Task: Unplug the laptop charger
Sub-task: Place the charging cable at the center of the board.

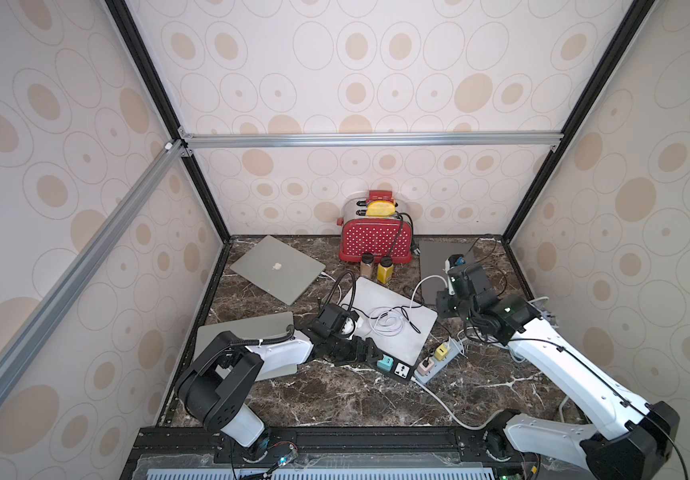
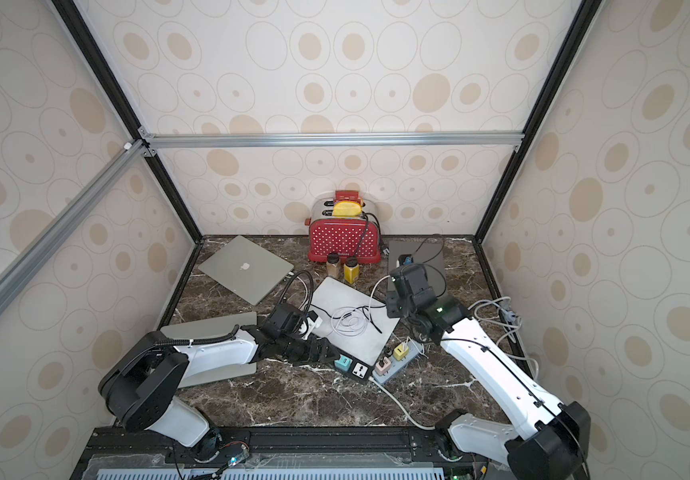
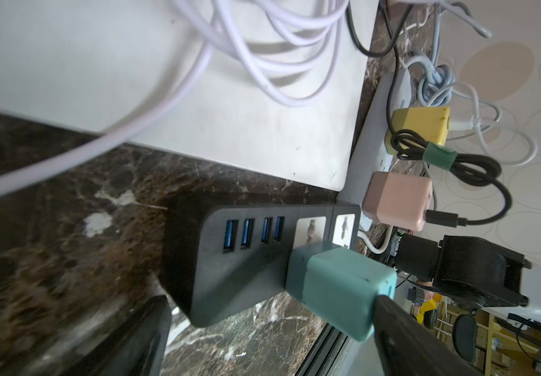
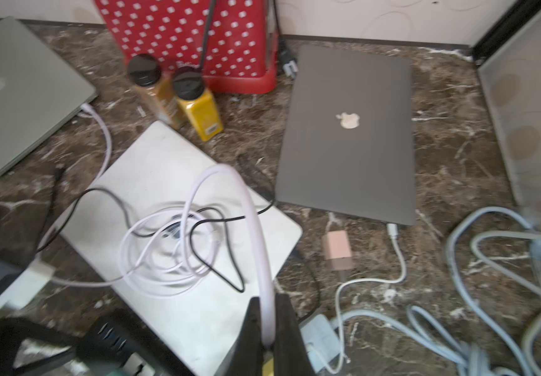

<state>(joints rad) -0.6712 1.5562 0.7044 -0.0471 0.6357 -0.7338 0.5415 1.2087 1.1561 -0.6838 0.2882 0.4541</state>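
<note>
left gripper [image 3: 269, 299] jaws spread wide, black power strip [image 3: 236, 286] between them; right gripper [image 4: 268, 298] jaws pinching white cable [image 4: 260, 244]

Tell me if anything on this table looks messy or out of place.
Yes. A tangle of white cable lies heaped on the closed white laptop, crossed by a black cable. The toaster has its black cord draped down its front, with the plug lying loose on the table.

1. I worked in a lab cell staged as a home: aluminium frame [image 1: 372, 139], wallpapered panels [image 1: 335, 62], marble-look counter [image 1: 335, 399], red toaster [image 1: 374, 241].
2. Beyond it, blurred, I saw what may have been shelving [image 3: 490, 335].
</note>
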